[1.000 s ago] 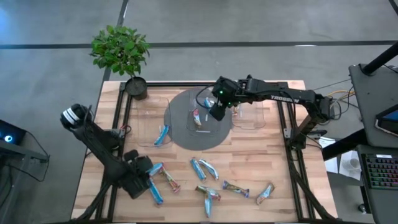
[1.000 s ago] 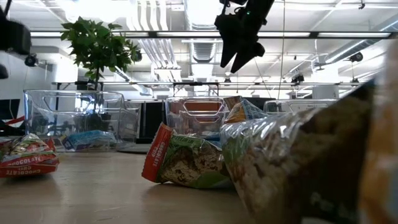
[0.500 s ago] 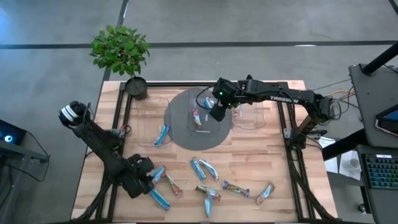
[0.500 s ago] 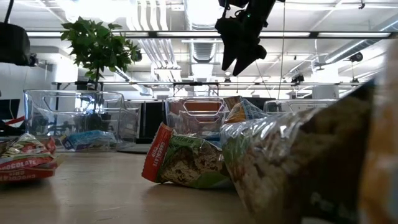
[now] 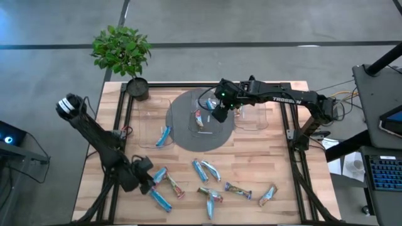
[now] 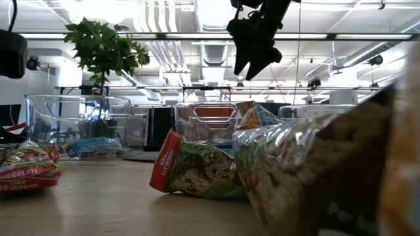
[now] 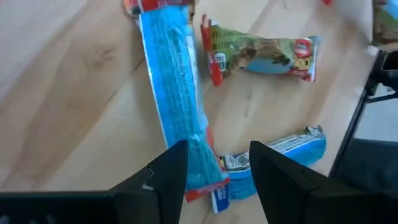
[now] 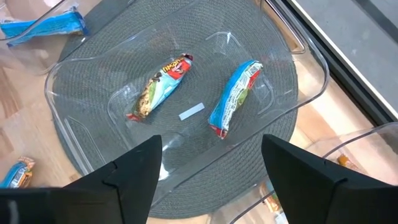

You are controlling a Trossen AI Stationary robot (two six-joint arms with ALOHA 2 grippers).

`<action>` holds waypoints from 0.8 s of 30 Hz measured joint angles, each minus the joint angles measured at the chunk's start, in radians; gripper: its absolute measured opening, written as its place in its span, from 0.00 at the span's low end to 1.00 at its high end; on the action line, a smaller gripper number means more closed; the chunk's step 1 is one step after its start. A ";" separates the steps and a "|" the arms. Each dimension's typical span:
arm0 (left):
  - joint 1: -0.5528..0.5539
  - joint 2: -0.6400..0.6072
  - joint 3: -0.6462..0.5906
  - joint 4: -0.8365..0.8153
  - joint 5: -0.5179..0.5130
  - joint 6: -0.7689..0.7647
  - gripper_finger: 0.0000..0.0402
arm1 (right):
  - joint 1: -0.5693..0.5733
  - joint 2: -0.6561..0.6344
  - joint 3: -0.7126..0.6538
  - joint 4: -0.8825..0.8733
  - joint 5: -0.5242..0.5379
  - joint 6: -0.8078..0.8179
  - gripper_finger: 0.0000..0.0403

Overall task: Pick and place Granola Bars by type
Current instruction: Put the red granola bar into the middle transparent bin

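Observation:
Several granola bars lie flat on the wooden table's near half. My left gripper (image 5: 144, 178) (image 7: 217, 152) is open and low at the near left. Its fingers stand either side of the end of a long light blue bar (image 7: 174, 81) (image 5: 161, 199); whether they touch it I cannot tell. Another blue bar (image 7: 280, 152) and a green-brown bar with red ends (image 7: 261, 55) lie close by. My right gripper (image 5: 218, 114) (image 8: 211, 143) (image 6: 249, 62) hangs part open above the centre clear container (image 8: 74, 81), where two bars (image 8: 159, 87) (image 8: 235, 96) lie.
The centre container sits on a round grey mat (image 5: 182, 135). A clear container on the left holds one blue bar (image 5: 164, 135), and another clear container (image 5: 256, 118) stands on the right. A potted plant (image 5: 122, 53) is at the far left corner. Loose bars (image 5: 207, 171) (image 5: 239, 189) (image 5: 268, 194) dot the near edge.
My left arm has shifted a little toward the table's near edge, its gripper still at the end of the long light blue bar. That bar has slid a little toward the near edge, and the red-ended bar at the low view's left has shifted too.

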 joint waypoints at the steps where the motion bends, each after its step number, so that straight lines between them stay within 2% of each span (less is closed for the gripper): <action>1: 0.000 0.009 0.000 0.003 0.000 -0.004 0.39 | 0.001 0.000 -0.001 0.000 0.000 0.004 0.66; 4: 0.000 0.046 0.026 -0.035 0.001 -0.005 0.39 | 0.005 0.000 -0.003 0.001 0.000 0.009 0.65; 10: 0.000 0.139 0.130 -0.222 0.004 0.002 0.39 | 0.009 0.000 -0.008 0.001 -0.001 0.009 0.65; 14: -0.002 0.197 0.178 -0.240 -0.003 0.000 0.39 | 0.008 0.000 -0.008 0.002 0.000 0.009 0.66; 19: -0.025 0.213 0.180 -0.225 -0.014 -0.049 0.39 | 0.008 0.000 -0.008 0.006 0.001 0.008 0.66; 24: -0.024 0.291 0.193 -0.229 -0.022 -0.048 0.39 | 0.008 0.000 -0.012 0.005 0.002 0.009 0.64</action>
